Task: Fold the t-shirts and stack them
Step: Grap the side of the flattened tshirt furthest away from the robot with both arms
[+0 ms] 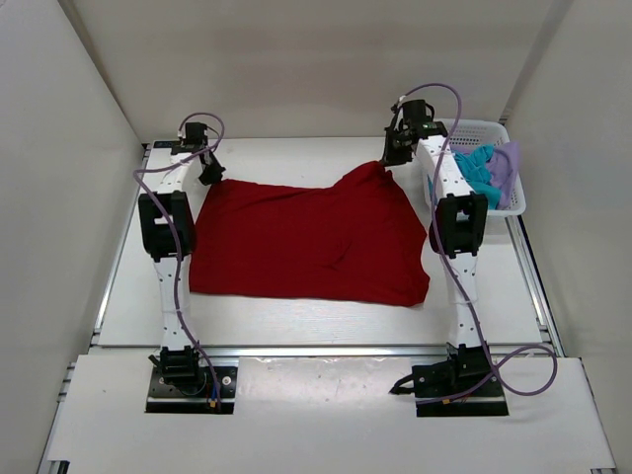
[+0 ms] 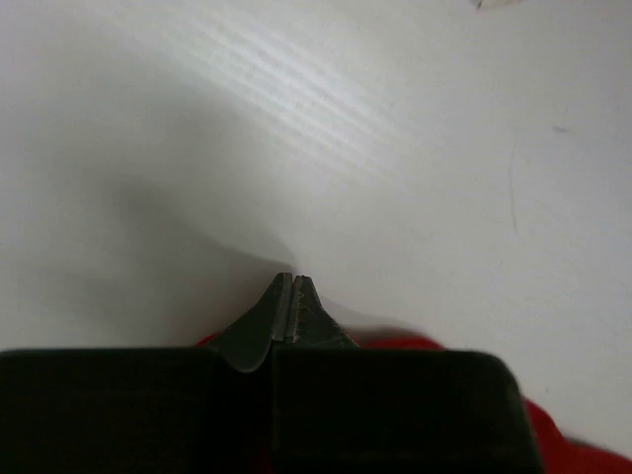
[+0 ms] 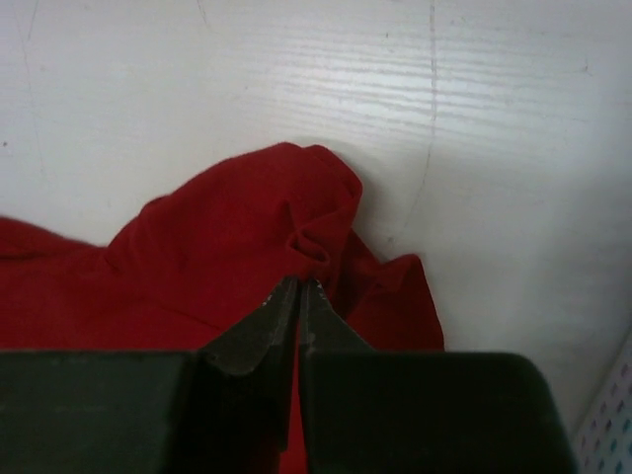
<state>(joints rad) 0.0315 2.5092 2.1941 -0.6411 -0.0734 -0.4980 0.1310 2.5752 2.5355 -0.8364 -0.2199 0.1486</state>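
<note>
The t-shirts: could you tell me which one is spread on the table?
The red t-shirt; the teal t-shirt and lavender t-shirt sit bunched in the white basket.

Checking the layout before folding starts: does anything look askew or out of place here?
Yes. The red t-shirt lies mostly flat, but its far right corner is bunched into a wrinkled peak where the right tool pinches it. The teal t-shirt and lavender t-shirt sit crumpled in the basket.

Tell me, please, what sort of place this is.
Most likely a robotics lab cell, not a home: the left arm and right arm are bolted to a white table, plain white panels enclose it, and a red t-shirt lies spread near a white basket.
</note>
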